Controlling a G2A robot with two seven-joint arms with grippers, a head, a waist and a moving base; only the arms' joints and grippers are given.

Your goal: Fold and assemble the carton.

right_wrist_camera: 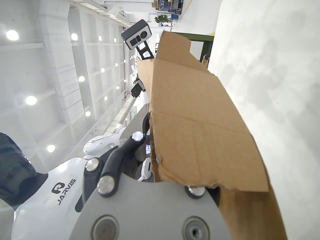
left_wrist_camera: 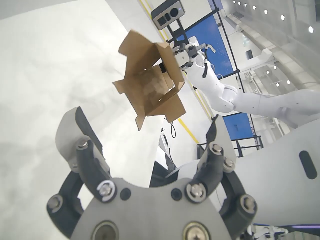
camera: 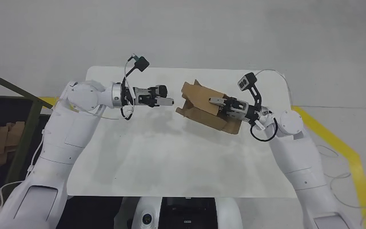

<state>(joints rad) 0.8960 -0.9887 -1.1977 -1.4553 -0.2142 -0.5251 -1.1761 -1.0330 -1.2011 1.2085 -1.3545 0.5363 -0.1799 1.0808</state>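
Gripping one wall of the cardboard carton (camera: 205,106), the right tool (camera: 214,102) holds it over the bench (camera: 171,166), right of centre, with its flaps (left_wrist_camera: 135,47) splayed. The left tool (left_wrist_camera: 146,131) hangs with fingers apart, just left of it. The board is probably light and easily creased, so panels are best taken near the fold lines.

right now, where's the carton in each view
Top view: carton right of centre over the white table, held by the right gripper.
Left wrist view: beyond the left gripper's open jaws, open end facing it.
Right wrist view: close up, in the right gripper.
Shared landmark: the white table.
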